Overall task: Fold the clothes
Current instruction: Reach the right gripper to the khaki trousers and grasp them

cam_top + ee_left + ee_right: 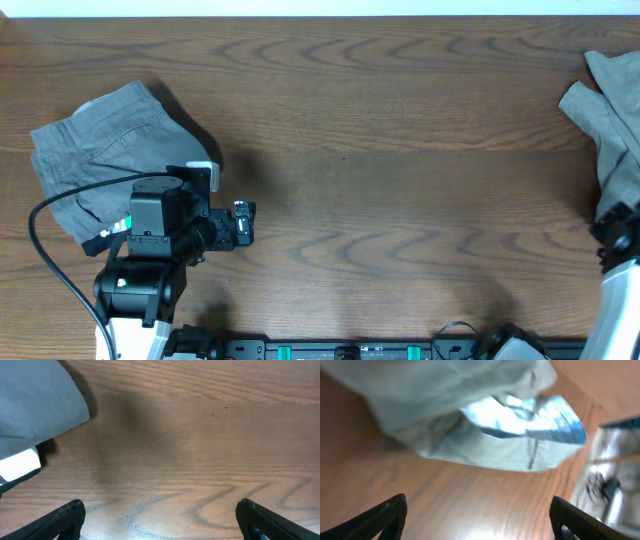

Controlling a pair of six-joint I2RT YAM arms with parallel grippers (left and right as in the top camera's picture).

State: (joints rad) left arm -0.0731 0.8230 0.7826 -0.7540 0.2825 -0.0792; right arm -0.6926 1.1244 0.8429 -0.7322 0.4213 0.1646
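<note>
Wooden worktop (400, 120), bare grain across the middle. Pale khaki-green clothes (612, 110) lay crumpled at the far right edge, partly cut off in the overhead view. In the right wrist view the same cloth was bunched and wrinkled on the wood. Its light blue-white striped lining (530, 412) showed where the waistband turned out.

Right tool (477, 510) stood released, both fingers spread wide over bare wood just short of the cloth. Nothing lay between them and no contact was seen. From overhead the right arm (622, 262) covered the near end of the garment. Past the worktop's edge in the wrist view sat something blurred and metallic, possibly a stand; could not tell.

Left side: darker grey shorts (105, 150), folded, at the left end, well apart from the khaki pair. White tag (200, 168) at their near corner. Left arm (150, 250) overlapped the shorts' lower edge, its black cable (33, 228) looping across them. Left tool (245, 222) was released, fingers wide apart above bare wood just beside the shorts, holding nothing. Black rail (350, 350) ran along the near edge.
</note>
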